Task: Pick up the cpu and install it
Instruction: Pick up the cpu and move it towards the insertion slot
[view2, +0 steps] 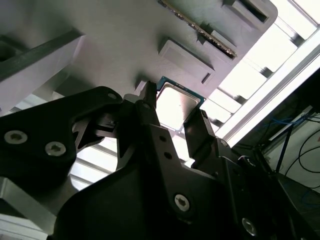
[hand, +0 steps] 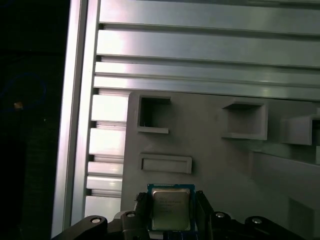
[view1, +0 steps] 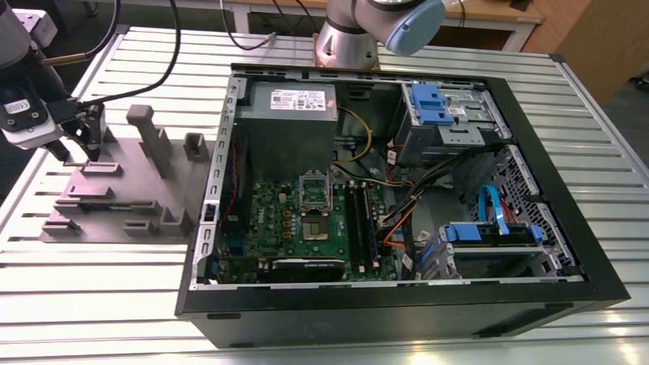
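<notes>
One arm works at the exterior view's left, its gripper (view1: 81,154) down on the grey tray (view1: 112,205) beside the case (view1: 406,315). You see the case lying on its side with the lid off, so the motherboard (view1: 304,243) faces up and its socket (view1: 316,228) sits bare, reachable from above.

In the second wrist view, the cpu (view2: 176,105) lies between the black fingers (view2: 150,112), metal top up. It is just beside a raised block (view2: 182,60) on the tray, and the fingers hold it in place.

In the first wrist view, the fingers meet two opposite edges of the cpu, so the pincer looks closed on it, low at the tray. Two square pockets (hand: 152,114) beyond it hold nothing.
</notes>
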